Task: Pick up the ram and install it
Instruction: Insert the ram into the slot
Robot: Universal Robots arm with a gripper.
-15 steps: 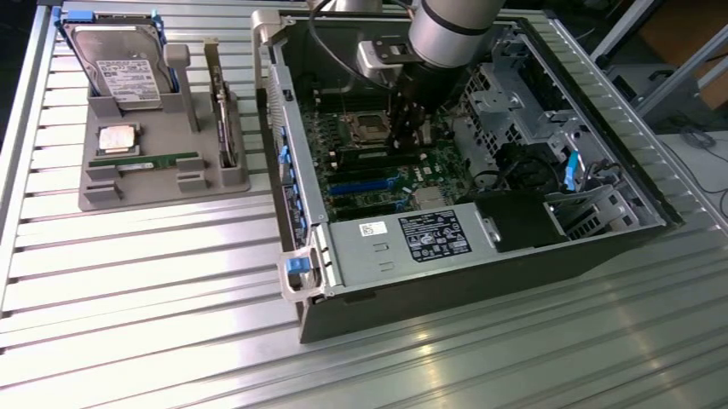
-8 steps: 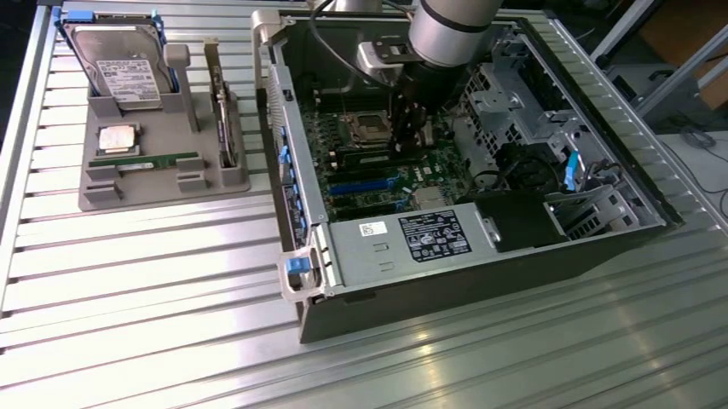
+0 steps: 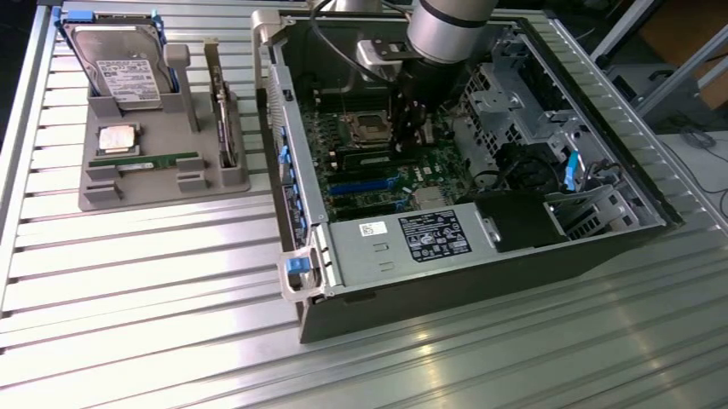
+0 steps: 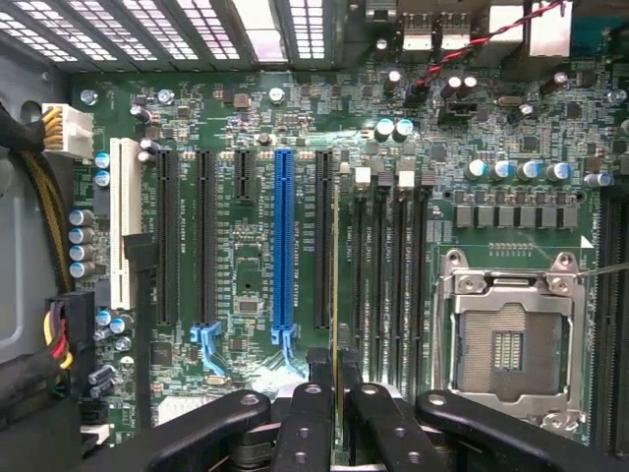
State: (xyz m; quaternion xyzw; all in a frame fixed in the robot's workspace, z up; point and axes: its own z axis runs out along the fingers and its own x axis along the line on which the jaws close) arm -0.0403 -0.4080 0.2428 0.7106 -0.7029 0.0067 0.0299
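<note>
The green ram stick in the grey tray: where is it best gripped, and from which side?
Probably mid-length on the ram stick, pinching its two flat faces from above: it is long and thin, and the tray holds both ends.

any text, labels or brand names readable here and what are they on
Nothing can be read for certain.
White label on the silver hard drive: print blurred.
Black and white stickers on the grey metal power supply box: too small.
White label on the long green ram stick in the grey tray: illegible.
White lettering on the green motherboard beside the slots: too small.
</note>
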